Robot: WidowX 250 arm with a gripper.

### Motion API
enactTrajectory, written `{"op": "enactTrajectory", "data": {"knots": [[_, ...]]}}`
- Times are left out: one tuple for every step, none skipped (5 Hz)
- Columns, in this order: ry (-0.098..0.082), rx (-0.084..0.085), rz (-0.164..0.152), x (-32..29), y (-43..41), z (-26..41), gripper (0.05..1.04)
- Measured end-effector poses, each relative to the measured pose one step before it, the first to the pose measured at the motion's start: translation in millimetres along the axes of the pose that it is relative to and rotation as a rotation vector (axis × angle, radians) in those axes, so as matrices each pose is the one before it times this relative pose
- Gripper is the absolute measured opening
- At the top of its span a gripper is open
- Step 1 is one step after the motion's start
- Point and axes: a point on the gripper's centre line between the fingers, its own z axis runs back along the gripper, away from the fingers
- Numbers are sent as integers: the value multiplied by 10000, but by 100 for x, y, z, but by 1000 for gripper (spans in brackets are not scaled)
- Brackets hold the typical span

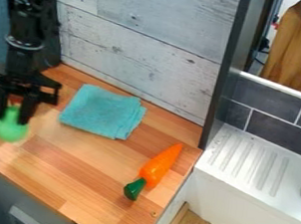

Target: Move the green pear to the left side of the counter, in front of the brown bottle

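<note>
At the left of the camera view, the black gripper point(12, 119) hangs over the wooden counter, its two fingers closed on the narrow upper part of a green rounded object point(11, 128). The object's wider end hangs below the fingertips; whether it touches the counter I cannot tell. To the right of the gripper lies a folded teal cloth point(104, 111), apart from it. An orange toy carrot point(161, 164) with a dark green top rests farther right, near the counter's right edge, its tip pointing up and to the right.
The wooden counter point(73, 176) ends at a front edge at lower left. Whitewashed boards point(146, 48) rise behind it, and a dark upright post point(225, 71) stands at its back right corner. Beyond are a white ridged drainboard point(249, 161) and grey tiles point(268, 100).
</note>
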Motion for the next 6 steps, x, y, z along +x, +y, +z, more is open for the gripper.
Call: {"op": "enactTrajectory", "data": {"knots": [[23,-63,11,1123,995,-612,458],[-45,-271,46,652,716,-21,457],[484,-232,-58,147,527,-1488,457],[546,-60,117,294,790,-884,458],[108,-124,55,-60,494,-137,458],[0,11,-38,-33,69,2,524]]}}
